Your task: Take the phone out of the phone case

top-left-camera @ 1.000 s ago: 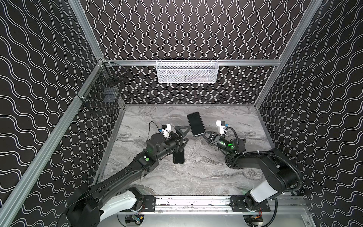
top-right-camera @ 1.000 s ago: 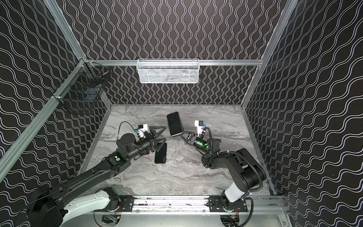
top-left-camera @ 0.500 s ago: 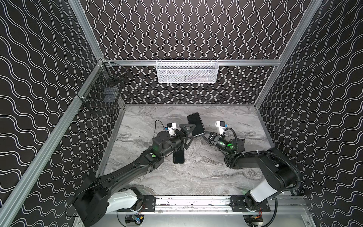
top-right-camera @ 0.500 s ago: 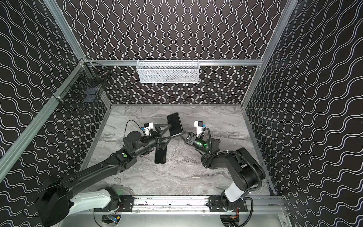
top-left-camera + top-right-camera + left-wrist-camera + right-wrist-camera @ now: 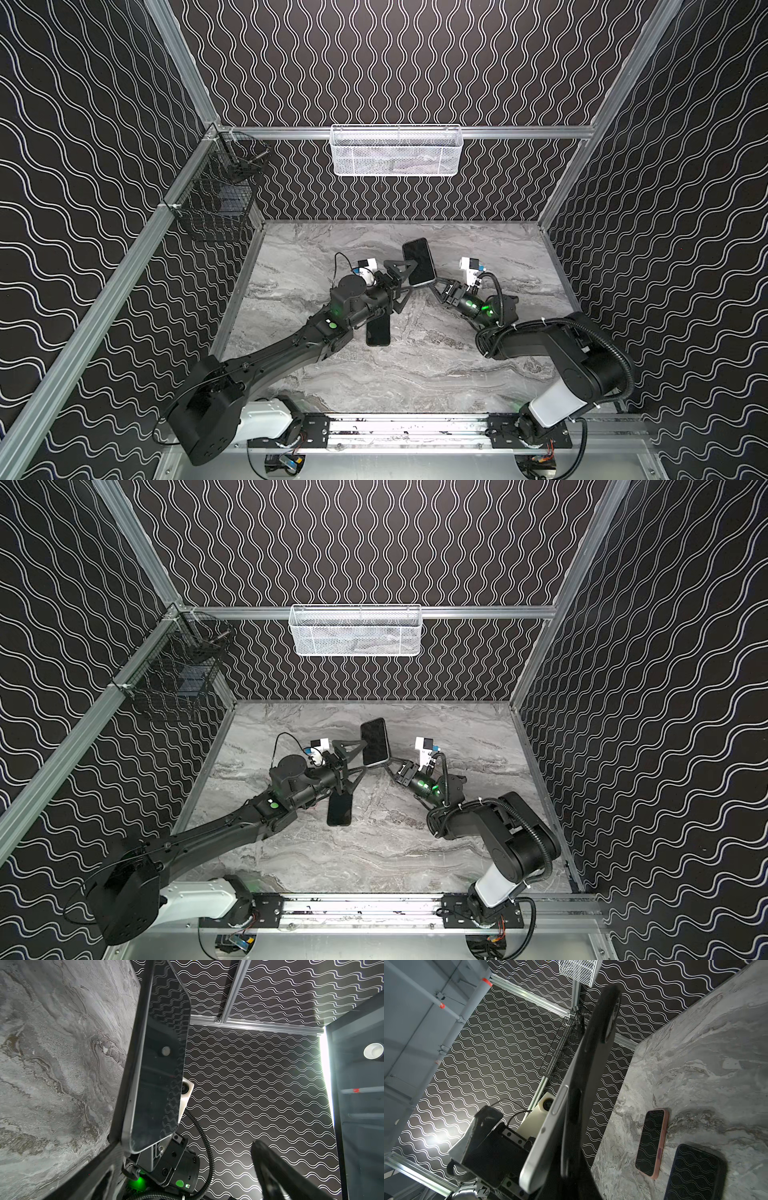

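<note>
Holds the cased phone [image 5: 419, 262] aloft with the right gripper [image 5: 436, 284], fingers pinched tight on its 6 o'clock end, clear of the marble table [image 5: 415, 374] and just back of the table's middle. Presents the long axis roughly 12 to 6 o'clock in both top views, tipped slightly toward 11, screen facing up.

Sets the left gripper [image 5: 411, 275] against the 9 o'clock long edge, fingers spread as wide as they go, straddling that edge. Cannot tell whether either finger touches yet.

Shows, in the right wrist view, the silver phone frame [image 5: 550, 1126] beside the black phone case [image 5: 591, 1064], seemingly parted along that side, though not surely.

Hinges on 1 relation: left fingers broadside to the long axis, at 9 o'clock, with the only free grip right beside the edge. Probably calls for closing on that edge, then pulling toward 9 o'clock against the right gripper's hold. Risks twisting the phone loose from so small a pinch.

Leaves 2 others flat on the table, a pink-cased phone [image 5: 652, 1142] and a dark-cased phone [image 5: 695, 1174], well apart from the raised one.
</note>
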### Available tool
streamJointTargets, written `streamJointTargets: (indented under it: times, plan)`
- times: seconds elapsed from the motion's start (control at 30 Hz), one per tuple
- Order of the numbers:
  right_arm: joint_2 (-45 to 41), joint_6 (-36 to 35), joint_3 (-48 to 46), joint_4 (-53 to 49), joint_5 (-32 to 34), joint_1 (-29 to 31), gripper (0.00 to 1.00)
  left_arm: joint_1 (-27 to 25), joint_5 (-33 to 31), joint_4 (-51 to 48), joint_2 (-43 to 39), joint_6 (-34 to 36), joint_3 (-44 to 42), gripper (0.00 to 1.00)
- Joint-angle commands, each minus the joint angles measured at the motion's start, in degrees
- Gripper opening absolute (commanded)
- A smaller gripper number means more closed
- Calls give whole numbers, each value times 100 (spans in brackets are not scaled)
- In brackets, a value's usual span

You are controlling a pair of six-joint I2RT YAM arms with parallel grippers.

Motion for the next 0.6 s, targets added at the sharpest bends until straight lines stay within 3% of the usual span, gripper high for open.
streamJointTargets:
  times: [0.0, 0.37, 0.57]
  plan:
    - [1, 4, -40, 656, -310, 42, 11, -8, 37, 401, -10, -44, 64, 99]
    - [72, 36, -184, 828, -301, 37, 11, -8, 80, 429, 105, 4, 209, 96]
    - [7, 24, -244, 815, -292, 46, 11, -8, 49, 260, 97, 188, 213, 84]
